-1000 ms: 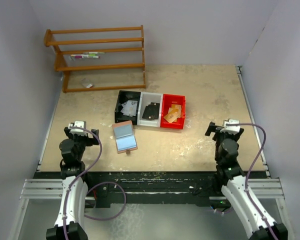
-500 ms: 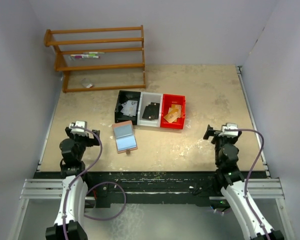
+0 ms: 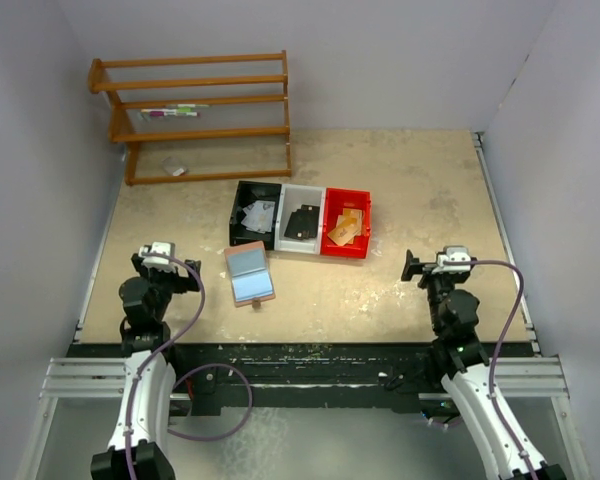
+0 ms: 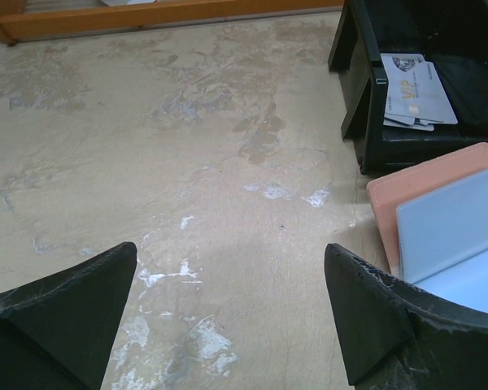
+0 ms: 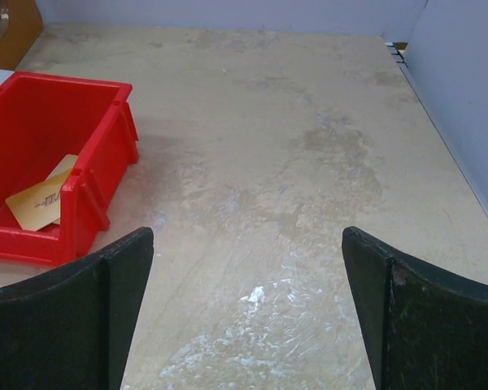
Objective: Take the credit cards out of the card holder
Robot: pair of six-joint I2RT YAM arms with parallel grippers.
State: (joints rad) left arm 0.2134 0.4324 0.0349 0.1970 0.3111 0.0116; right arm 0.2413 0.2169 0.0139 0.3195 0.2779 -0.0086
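Open card holder [image 3: 249,275], apparently against black bin [image 3: 258,190]

Pinkish-brown card holder [image 3: 249,275] with light blue lining, black bin [image 3: 236,215], white bin [image 3: 300,246], red bin [image 3: 345,251], golden-yellow card [image 5: 41,203], orange-brown rack [image 3: 195,90], mottled beige table [image 3: 420,180]

From the top view we look down from above and behind the arms [image 3: 140,390], facing the far wall, far enough off to take in the whole table [image 3: 420,180], the shelf [image 3: 195,110] and the three bins [image 3: 300,218]. Our left wrist view sits low and close over the table, facing forward, its own fingers [image 4: 57,317] in the bottom corners. At its right edge it shares the black bin [image 4: 358,81] and wallet [image 4: 427,175] with the top view. Our right wrist view, just as low, faces forward too and shares the red bin [image 5: 98,154] and right wall [image 5: 464,81].
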